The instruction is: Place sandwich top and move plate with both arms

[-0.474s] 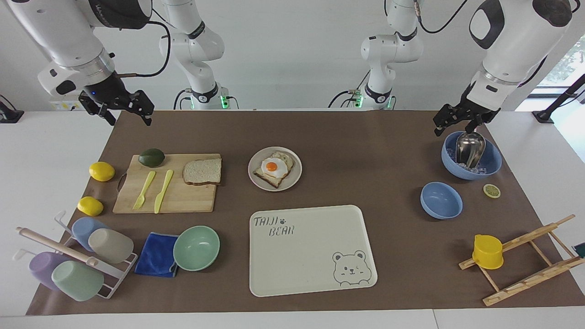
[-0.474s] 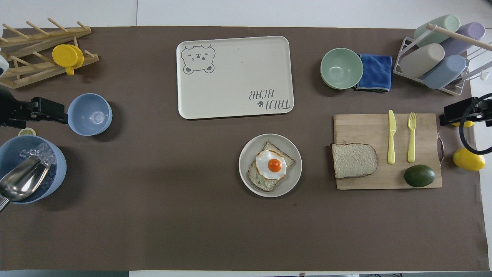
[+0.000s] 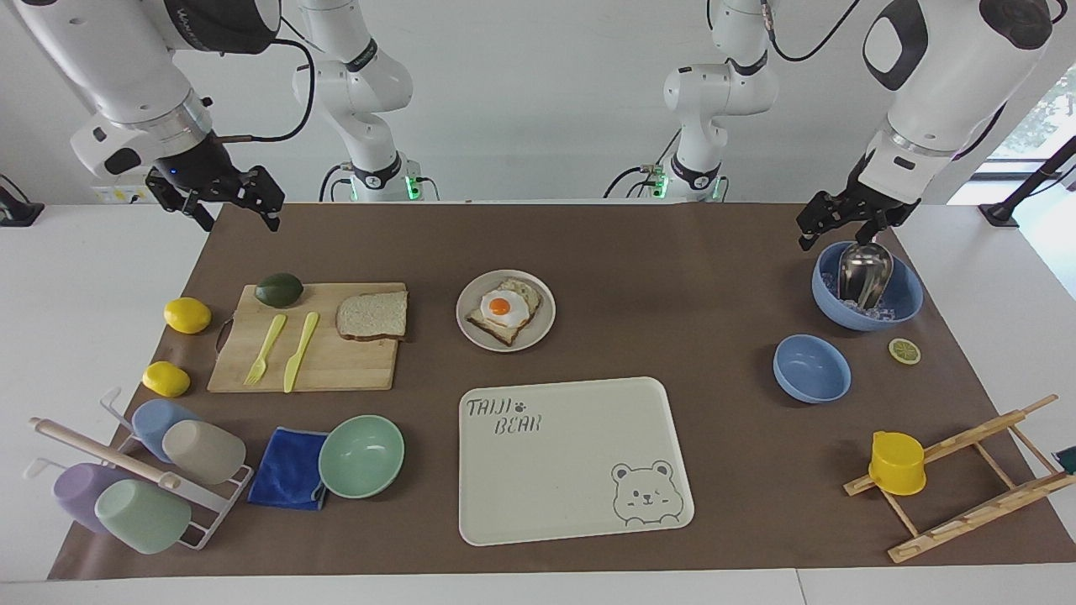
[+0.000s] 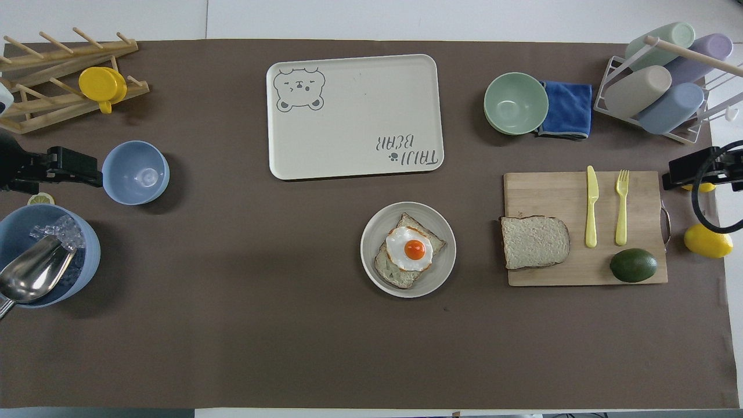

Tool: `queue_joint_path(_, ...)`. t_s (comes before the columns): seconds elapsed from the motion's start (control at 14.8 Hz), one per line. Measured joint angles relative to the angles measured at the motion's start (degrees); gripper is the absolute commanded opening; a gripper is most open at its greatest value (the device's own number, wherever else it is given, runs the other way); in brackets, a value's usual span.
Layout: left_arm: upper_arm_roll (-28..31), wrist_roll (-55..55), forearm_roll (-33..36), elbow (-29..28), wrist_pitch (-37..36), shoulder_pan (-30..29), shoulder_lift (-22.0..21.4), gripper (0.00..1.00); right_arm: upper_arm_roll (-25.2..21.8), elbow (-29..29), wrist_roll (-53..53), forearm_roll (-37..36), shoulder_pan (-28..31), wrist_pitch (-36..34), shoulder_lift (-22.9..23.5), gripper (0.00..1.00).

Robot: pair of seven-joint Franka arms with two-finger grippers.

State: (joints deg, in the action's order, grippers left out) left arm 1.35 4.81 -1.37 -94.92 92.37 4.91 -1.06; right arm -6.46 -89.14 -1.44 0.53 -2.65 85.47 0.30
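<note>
The sandwich top (image 3: 372, 315) (image 4: 534, 241), a pale bread slice with brown crust, lies flat on the wooden cutting board (image 3: 336, 365) (image 4: 580, 270), at the end nearest the plate. The plate (image 3: 471, 334) (image 4: 371, 255) sits mid-table and carries a toast topped with a fried egg (image 3: 500, 307) (image 4: 410, 249). My right gripper (image 3: 239, 217) (image 4: 673, 174) hangs open and holds nothing, over a lemon beside the board at the right arm's end. At the other end of the table my left gripper (image 3: 841, 238) (image 4: 87, 168) is open too, over the mat between the two blue bowls.
A cream bear tray (image 3: 580, 470) lies farther from the robots than the plate. On the board are an avocado (image 3: 278, 289), a yellow fork and a knife. Two lemons, a mint bowl (image 3: 361, 455), a blue cloth, a cup rack, an ice bowl with scoop (image 3: 866, 286) and a wooden rack line the ends.
Nothing has moved.
</note>
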Motion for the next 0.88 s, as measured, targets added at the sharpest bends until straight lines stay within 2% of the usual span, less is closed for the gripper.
queue_joint_path(0.34,0.0,0.0,0.0,0.0,0.0,0.0,0.0,1.0,0.8,-0.5,0.1,-0.3,-0.3,-0.5,0.0,1.0)
queue_joint_path(0.47,0.0,0.0,0.0,0.0,0.0,0.0,0.0,1.0,2.2,-1.5,4.1,-3.7,-2.2,-0.5,0.1,1.0)
queue_joint_path(0.61,0.0,0.0,0.0,0.0,0.0,0.0,0.0,1.0,2.8,-2.9,9.9,-7.9,-6.9,-0.3,1.5,1.0)
queue_joint_path(0.88,0.0,0.0,0.0,0.0,0.0,0.0,0.0,1.0,3.3,-6.6,23.3,-14.4,-17.2,2.1,7.5,1.0)
